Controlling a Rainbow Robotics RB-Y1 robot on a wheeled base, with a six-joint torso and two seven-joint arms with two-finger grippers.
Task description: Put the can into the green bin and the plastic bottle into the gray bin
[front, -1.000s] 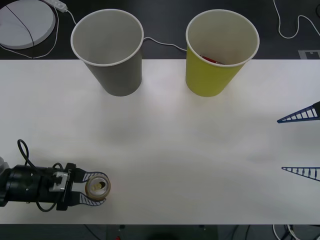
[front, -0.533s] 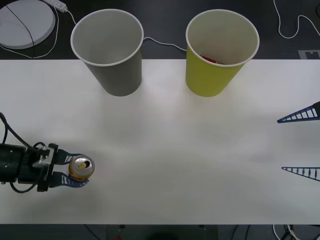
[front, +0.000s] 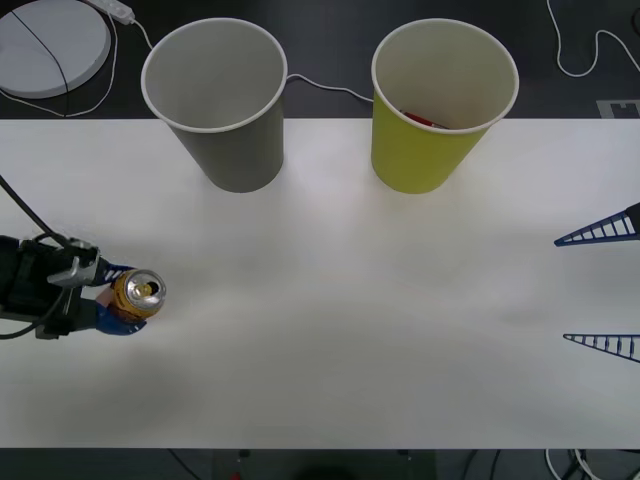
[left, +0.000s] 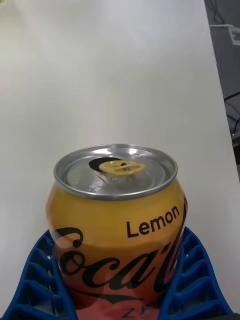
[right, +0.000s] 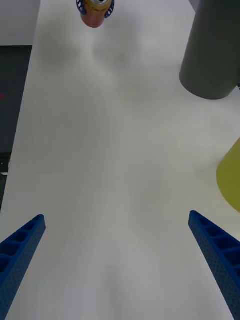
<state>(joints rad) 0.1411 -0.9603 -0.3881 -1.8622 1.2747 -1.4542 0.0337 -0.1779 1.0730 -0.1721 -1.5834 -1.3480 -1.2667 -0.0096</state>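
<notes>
White table (front: 350, 300): the left gripper (front: 128, 296), at the near left, is clamped on the can (front: 139, 291), well apart from the green bin (front: 425, 150) at far right. Delivery remains. Gray bin (front: 235, 150) stands far left. Right gripper (front: 600, 290) waits with fingers apart.

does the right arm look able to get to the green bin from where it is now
Probably yes. The right gripper hangs open at the table's right edge, and only bare table lies between it and the green bin. The left gripper holds the can far off.
</notes>
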